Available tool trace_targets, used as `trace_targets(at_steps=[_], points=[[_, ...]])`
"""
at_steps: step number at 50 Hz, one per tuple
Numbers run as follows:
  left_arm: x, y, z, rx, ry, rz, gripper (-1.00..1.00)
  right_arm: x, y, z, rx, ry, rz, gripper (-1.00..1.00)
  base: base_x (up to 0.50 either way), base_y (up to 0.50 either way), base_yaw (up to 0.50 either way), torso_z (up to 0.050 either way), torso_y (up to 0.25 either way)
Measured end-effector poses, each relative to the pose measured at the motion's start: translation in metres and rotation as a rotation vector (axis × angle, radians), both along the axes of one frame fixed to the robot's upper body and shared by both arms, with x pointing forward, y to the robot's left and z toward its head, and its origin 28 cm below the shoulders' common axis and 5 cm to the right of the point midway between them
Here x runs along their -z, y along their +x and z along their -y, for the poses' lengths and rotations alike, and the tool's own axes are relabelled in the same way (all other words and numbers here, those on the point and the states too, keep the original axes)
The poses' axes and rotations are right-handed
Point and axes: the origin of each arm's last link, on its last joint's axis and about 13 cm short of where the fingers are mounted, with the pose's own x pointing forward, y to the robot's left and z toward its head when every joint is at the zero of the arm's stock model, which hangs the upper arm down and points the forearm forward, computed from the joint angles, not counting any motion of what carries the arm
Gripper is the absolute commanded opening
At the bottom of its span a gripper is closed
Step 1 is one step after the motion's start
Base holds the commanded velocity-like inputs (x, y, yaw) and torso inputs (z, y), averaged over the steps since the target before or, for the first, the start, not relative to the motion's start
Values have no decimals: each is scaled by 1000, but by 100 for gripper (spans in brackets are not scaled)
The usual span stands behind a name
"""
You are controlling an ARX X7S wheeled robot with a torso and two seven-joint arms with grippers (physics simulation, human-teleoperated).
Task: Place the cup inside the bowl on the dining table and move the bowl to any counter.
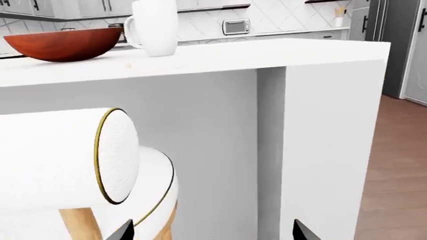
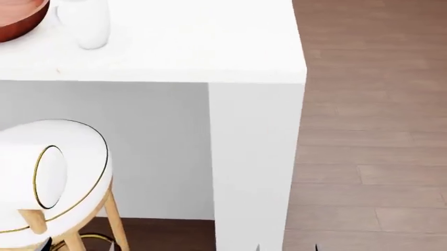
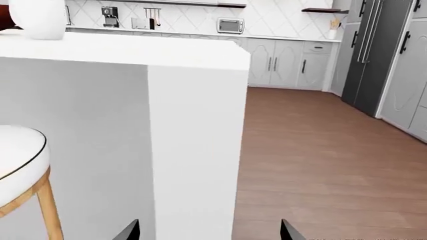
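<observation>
the cup [image 1: 155,26] stands just beside the bowl [image 1: 65,44] on the dining table [image 1: 267,55], both grippers released.

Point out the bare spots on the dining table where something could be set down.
The dining table is bare from the cup across to its right edge and corner, and along the front edge. It is crowded only at the far left, where the bowl sits beside the cup.

One bowl [image 1: 63,44] and one cup [image 1: 155,26] stand on one white surface [image 1: 267,55]. One stool [image 2: 52,172] sits below it. Along the far wall are one microwave [image 1: 236,26], one fridge [image 3: 370,50] and two shelves [image 3: 325,10].
</observation>
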Motion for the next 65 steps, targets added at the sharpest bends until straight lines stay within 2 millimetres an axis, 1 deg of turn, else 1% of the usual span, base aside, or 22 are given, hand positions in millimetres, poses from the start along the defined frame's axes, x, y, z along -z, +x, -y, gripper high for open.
trace_targets(at_steps=[12,40,55,65], points=[[0,0,1,1,2,0,100,0,1,0,0,-11,-2,100,-130,500,0,0,0],[-2,3,4,-3,-4,2,100,-1,1,0,5,-24,2,100,0,500,0,0,0],[-3,2,2,-8,-15,9,100,-1,0,1,17,-31,2,100,0,500,0,0,0],[-4,0,0,-5,-21,13,100,-2,0,1,33,-33,4,100,0,17,0,0,0]])
